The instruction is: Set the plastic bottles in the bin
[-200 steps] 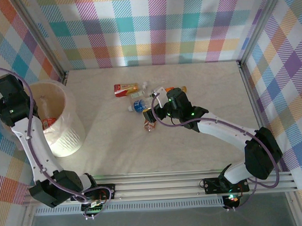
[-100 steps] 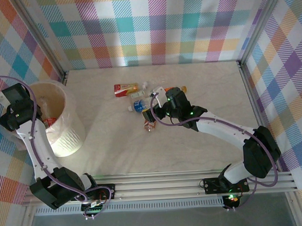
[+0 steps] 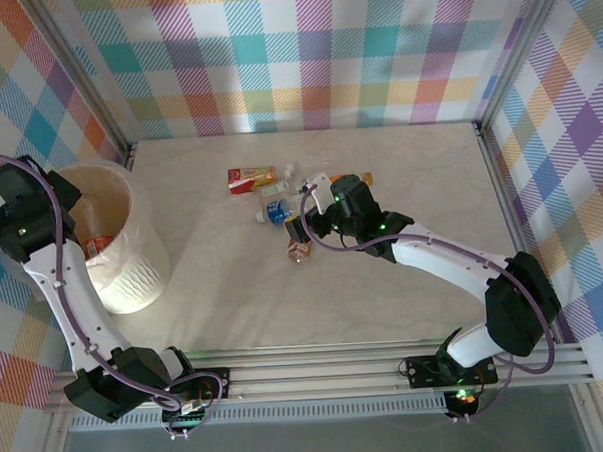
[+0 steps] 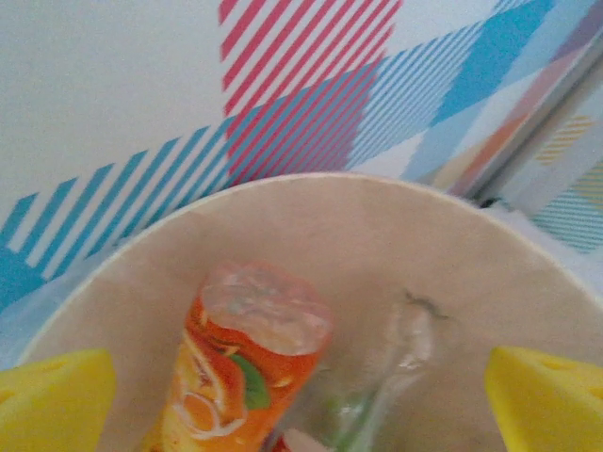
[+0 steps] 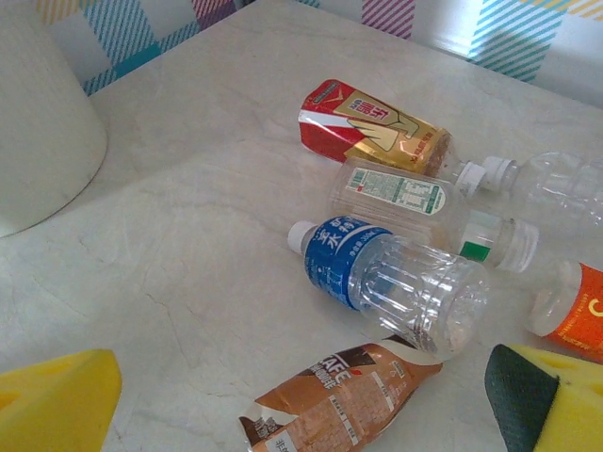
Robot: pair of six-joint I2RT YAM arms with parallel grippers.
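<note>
The bin (image 3: 134,278) stands at the table's left. My left gripper (image 3: 33,213) hangs open over its left rim, yellow pads (image 4: 52,400) wide apart with nothing between. Inside the bin lie an orange-labelled bottle (image 4: 250,358) and a clear bottle (image 4: 396,363). My right gripper (image 3: 304,227) is open, high over the bottle cluster. The brown café bottle (image 5: 339,400) lies below its pads (image 5: 57,400), untouched. Beyond lie a blue-labelled bottle (image 5: 396,278), a clear green-labelled one (image 5: 405,193), a red-gold one (image 5: 372,127), a clear one (image 5: 556,188) and an orange one (image 5: 575,301).
The bin's white outer wall (image 5: 38,122) shows at the far left of the right wrist view. Bare marble table (image 3: 224,289) lies between the bin and the bottles. Metal frame posts (image 3: 494,168) and checked cloth walls close in the table's sides and back.
The left wrist shifted slightly over the bin's left rim, right then back left. The right arm and the bottles have barely moved.
</note>
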